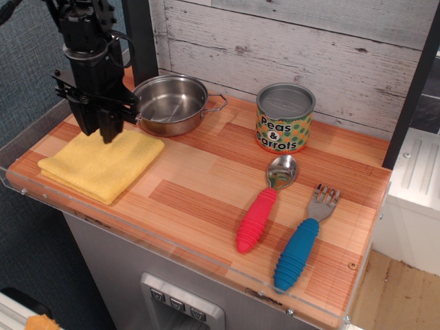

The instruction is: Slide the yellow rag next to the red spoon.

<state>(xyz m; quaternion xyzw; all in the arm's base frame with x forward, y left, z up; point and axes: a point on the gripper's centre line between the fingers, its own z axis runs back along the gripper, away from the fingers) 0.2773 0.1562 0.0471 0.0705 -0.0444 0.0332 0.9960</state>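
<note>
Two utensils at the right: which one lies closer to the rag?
The red spoon. It lies left of the blue fork, on the side toward the rag, with its bowl pointing at the can.
</note>
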